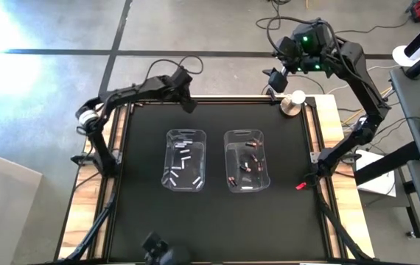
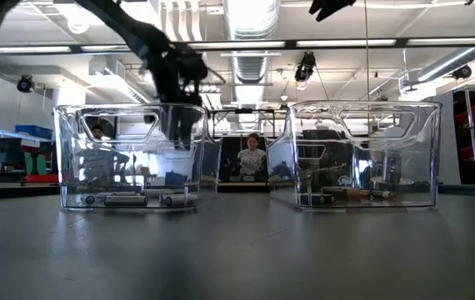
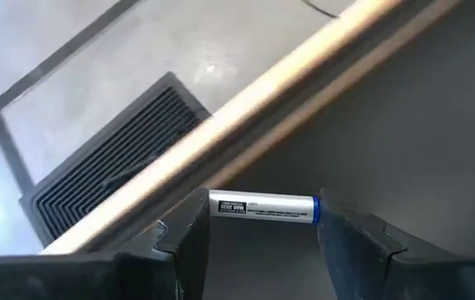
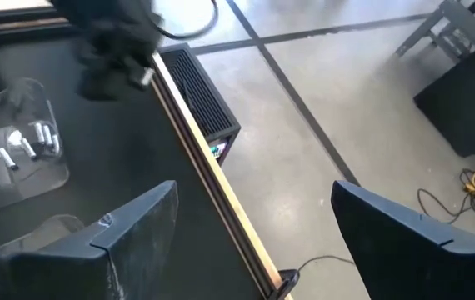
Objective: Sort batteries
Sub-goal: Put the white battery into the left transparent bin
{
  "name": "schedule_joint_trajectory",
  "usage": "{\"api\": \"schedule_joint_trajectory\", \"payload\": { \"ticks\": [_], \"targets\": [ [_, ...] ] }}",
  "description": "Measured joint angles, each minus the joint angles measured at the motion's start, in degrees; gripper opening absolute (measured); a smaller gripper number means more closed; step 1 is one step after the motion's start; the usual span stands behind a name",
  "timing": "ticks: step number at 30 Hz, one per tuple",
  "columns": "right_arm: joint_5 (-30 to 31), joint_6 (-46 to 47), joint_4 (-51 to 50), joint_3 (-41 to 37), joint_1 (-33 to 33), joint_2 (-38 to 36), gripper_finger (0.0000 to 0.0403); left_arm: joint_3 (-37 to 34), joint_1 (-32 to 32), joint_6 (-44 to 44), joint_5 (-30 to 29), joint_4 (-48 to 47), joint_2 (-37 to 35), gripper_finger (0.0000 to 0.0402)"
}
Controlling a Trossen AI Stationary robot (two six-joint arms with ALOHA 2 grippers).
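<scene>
Table (image 1: 144, 147): black mat, wood edges; no loose batteries seen on it, so sorting looks nearly done, prob. one cell left to place. Left bin (image 1: 186, 158): clear plastic, mid-table; holds the white/silver batteries (image 1: 183, 154), several, scattered flat on its floor. Right bin (image 1: 247, 160): clear, just beside left bin, not touching; holds the dark batteries (image 1: 250, 163) w/ coppery ends, plus one pale cell near its front wall, poss. mis-sorted, can't tell. Left gripper (image 3: 261, 237): raised at far table edge, behind left bin; fingers clamped endwise on one white battery (image 3: 262, 206) w/ blue end, carried crosswise betw. the tips. Est. remaining: drop this cell into left bin. Right gripper (image 4: 254, 225): lifted high off far right corner, fingers wide apart, nothing in them; waiting.
</scene>
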Motion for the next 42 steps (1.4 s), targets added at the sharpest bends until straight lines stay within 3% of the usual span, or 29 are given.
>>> {"api": "schedule_joint_trajectory", "payload": {
  "ticks": [7,13,22,30,35,39,42],
  "targets": [
    [-0.28,0.82,0.66,-0.65,-0.23,0.69,0.0294,0.10,-9.91,-3.35,2.76,-7.38,-11.48,0.0170],
    [-3.24,2.49,0.90,-0.96,4.40,1.15,0.0277,0.09,-20.80,-9.78,2.66,-13.29,-17.41,0.0170],
    [-2.93,15.74,0.20,-0.98,22.43,1.00,0.0242,-0.04,-37.38,-15.39,2.60,-16.06,-20.56,0.0170],
    [8.53,32.51,0.07,-4.33,41.67,1.00,0.0216,-0.86,-52.01,-18.37,0.89,-15.72,-19.61,0.0169],
    [10.65,39.87,0.58,-7.07,48.97,1.05,0.0210,-5.45,-52.71,-18.10,0.05,-15.50,-18.20,0.0169],
    [12.55,45.42,0.46,-8.56,52.54,1.35,0.0210,-11.18,-48.60,-19.01,0.42,-13.37,-18.13,0.0169],
    [13.65,48.61,0.44,-9.39,55.24,1.62,0.0210,-15.44,-44.40,-19.56,3.93,-10.41,-18.09,0.0169]
  ]
}}
